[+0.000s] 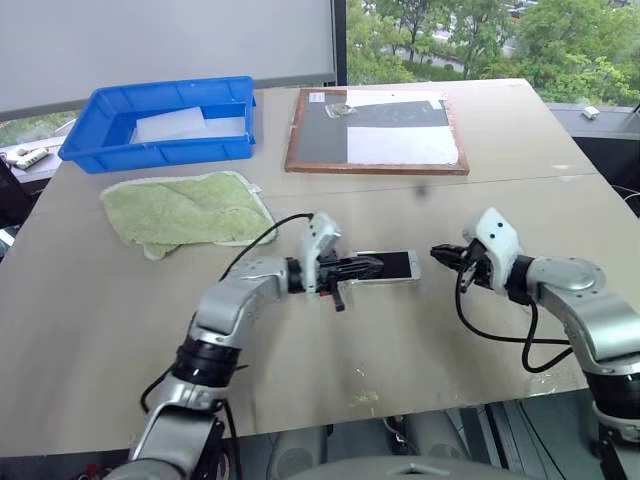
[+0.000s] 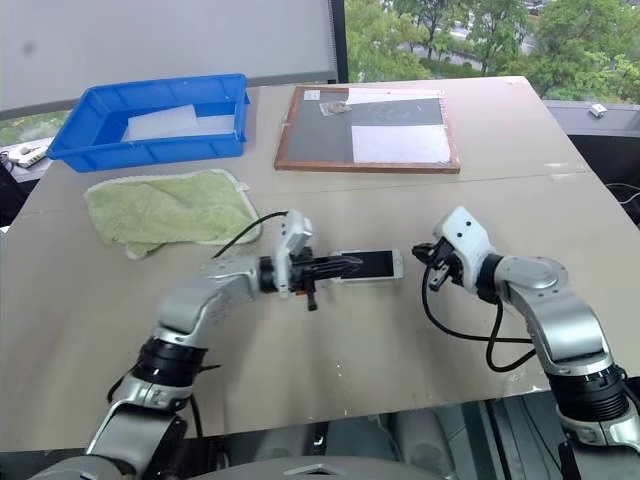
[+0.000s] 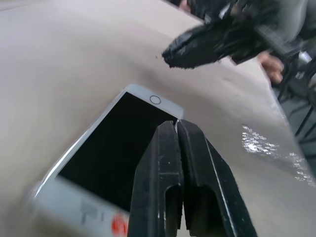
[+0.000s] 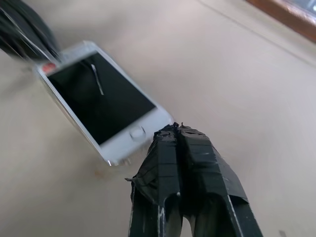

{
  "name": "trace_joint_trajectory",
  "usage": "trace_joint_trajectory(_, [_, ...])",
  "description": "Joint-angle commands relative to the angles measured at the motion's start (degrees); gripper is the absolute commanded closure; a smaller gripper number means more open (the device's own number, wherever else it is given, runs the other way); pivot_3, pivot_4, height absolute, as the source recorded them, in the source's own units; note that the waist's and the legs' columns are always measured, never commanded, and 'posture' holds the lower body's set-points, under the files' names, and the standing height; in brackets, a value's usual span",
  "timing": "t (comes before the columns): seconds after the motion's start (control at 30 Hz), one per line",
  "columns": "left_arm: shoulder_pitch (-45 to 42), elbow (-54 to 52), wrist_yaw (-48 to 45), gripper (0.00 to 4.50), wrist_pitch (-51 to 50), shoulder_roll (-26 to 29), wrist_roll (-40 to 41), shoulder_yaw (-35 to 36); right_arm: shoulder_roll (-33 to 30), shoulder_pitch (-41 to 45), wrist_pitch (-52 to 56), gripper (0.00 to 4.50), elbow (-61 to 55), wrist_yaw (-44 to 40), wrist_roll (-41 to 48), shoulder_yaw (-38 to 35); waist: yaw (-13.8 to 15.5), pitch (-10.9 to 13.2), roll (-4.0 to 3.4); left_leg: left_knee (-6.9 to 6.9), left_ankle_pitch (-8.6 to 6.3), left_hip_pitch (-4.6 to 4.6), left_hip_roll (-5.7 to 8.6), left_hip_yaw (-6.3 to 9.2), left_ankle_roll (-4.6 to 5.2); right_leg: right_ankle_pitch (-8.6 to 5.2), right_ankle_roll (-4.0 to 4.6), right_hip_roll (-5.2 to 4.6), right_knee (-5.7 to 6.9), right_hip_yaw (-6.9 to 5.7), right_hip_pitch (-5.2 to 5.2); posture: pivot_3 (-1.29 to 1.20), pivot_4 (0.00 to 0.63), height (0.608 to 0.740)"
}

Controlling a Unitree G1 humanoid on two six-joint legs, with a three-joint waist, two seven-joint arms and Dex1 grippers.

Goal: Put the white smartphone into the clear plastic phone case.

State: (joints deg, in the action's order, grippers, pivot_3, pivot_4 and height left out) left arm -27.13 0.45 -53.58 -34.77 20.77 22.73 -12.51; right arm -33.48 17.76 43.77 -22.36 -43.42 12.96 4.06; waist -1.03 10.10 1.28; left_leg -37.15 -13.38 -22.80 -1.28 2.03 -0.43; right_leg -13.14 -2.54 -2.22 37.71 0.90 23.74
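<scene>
Looking down from the head views: the phone (image 1: pixel 392 266) sits screen-up between the two claws. The left claw (image 1: pixel 372 267) has its fingers pressed together with no gap, lying across the phone's near end; whether it pins the phone or merely rests on it cannot be told from above. The right claw (image 1: pixel 439 252), also fully closed and holding nothing, points at the phone's far end from just beside it. A clear case can be made out around the phone. Beyond the claws lie a green towel (image 1: pixel 185 210), a blue bin (image 1: pixel 160 120) and a framed board (image 1: pixel 375 130).

Left wrist view: the closed fingers (image 3: pixel 190 163) overlap the dark screen, the home button (image 3: pixel 155 99) just past their tips, the right claw's taped tips (image 3: pixel 170 54) further ahead.

Right wrist view: the taped closed tips (image 4: pixel 177 143) sit just beside the home-button end of the phone (image 4: pixel 106 98), apparently not touching.

Handling judgement: the phone is likely rigid, thin and light, with a glossy, slippery glass face that could crack or scratch. Grip it by the long side edges, not the screen. Closed tips can only push or slide it.
</scene>
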Motion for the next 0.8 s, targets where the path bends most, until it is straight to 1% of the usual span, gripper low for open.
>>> trace_joint_trajectory(0.03, [-0.6,1.8,0.5,4.42,1.3,0.4,-2.8,-1.8,0.0,1.8,-0.4,4.50,-0.9,0.5,-0.5,2.7,-0.1,0.0,0.00,0.00,0.00,0.00,-0.01,0.00,0.00,0.00,0.00,0.01,0.00,0.01,0.01,0.00,0.150,0.740])
trace_joint_trajectory(0.17, [0.4,2.4,0.2,4.42,1.5,1.6,-4.5,-2.3,0.5,3.5,-0.6,4.50,1.4,0.3,-0.9,5.9,0.1,0.0,0.00,0.01,0.00,-0.02,-0.01,0.01,0.00,0.00,0.01,0.01,-0.01,0.00,0.02,0.00,0.150,0.740])
trace_joint_trajectory(0.23, [1.2,2.2,0.4,4.42,1.5,2.2,-4.9,-2.2,0.8,4.6,-0.1,4.50,4.6,0.0,-2.0,8.7,0.0,0.0,0.00,0.00,0.00,-0.02,-0.01,0.01,0.00,0.00,0.01,0.01,-0.01,0.01,0.01,0.00,0.150,0.740])
trace_joint_trajectory(0.43, [1.8,1.4,2.1,4.42,1.5,1.4,-4.7,-1.4,0.1,7.3,4.4,4.50,11.4,-2.0,-3.9,15.8,0.1,-0.2,0.07,-0.04,0.00,0.11,-0.02,0.02,0.00,0.00,0.01,0.01,0.02,0.00,-0.08,0.00,0.150,0.740])
trace_joint_trajectory(0.57, [2.3,0.7,3.0,4.42,1.4,1.0,-4.7,-1.2,-0.3,9.4,5.4,4.50,15.7,-3.2,-5.9,20.2,0.0,-0.4,0.22,-0.05,0.00,0.23,-0.02,0.02,0.00,-0.01,0.01,0.01,0.04,0.00,-0.17,0.00,0.150,0.740])
trace_joint_trajectory(0.67, [2.7,0.2,3.7,4.42,1.4,0.8,-4.6,-1.1,-0.9,10.7,4.7,4.50,19.7,-5.5,-8.0,24.2,0.0,-0.6,0.36,-0.04,0.00,0.47,-0.03,0.02,0.01,-0.12,0.19,0.01,0.03,0.00,-0.39,0.00,0.150,0.740])
trace_joint_trajectory(0.8, [3.1,-0.3,4.5,4.42,1.3,0.5,-4.5,-1.1,-0.7,11.7,4.3,4.50,24.6,-7.2,-9.8,26.9,0.0,-1.1,0.59,0.07,-0.01,1.03,-0.05,0.02,0.01,-0.17,0.24,0.00,-0.11,-0.02,-0.94,0.00,0.150,0.740])
